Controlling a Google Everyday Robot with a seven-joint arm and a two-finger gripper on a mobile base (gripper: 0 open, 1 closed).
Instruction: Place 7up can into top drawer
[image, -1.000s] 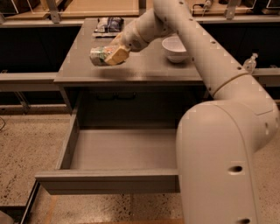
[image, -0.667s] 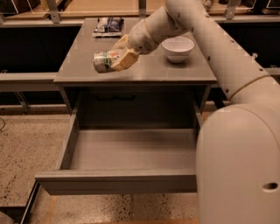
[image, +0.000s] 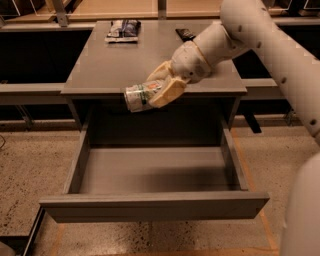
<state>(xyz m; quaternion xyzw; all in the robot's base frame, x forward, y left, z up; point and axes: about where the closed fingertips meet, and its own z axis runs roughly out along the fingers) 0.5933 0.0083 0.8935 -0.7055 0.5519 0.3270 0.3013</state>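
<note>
the tool (image: 160, 85) hangs at the front edge of the table (image: 120, 62), clenched around the 7up can (image: 136, 97) — one tan finger lies across the near side of the can, the other shows behind its top. the can is held off the surface, lying roughly on its side with a slight tilt. its silver end faces left and its green-and-white print shows between the fingers. in this view it sits over the table's front lip and the dark opening below it, above the back part of the top drawer (image: 155, 170).

the drawer is pulled well out toward the camera, its grey floor bare and its plain front panel nearest the viewer. the can is not inside it and touches neither floor nor walls.

the white arm (image: 240, 30) reaches in from the upper right, crossing the right half of the table. at the table's far edge lie a flat snack packet (image: 123, 30) on the left and a small dark object (image: 185, 34) near the middle — both well apart from the tool. speckled flooring (image: 30, 165) surrounds the cabinet.
</note>
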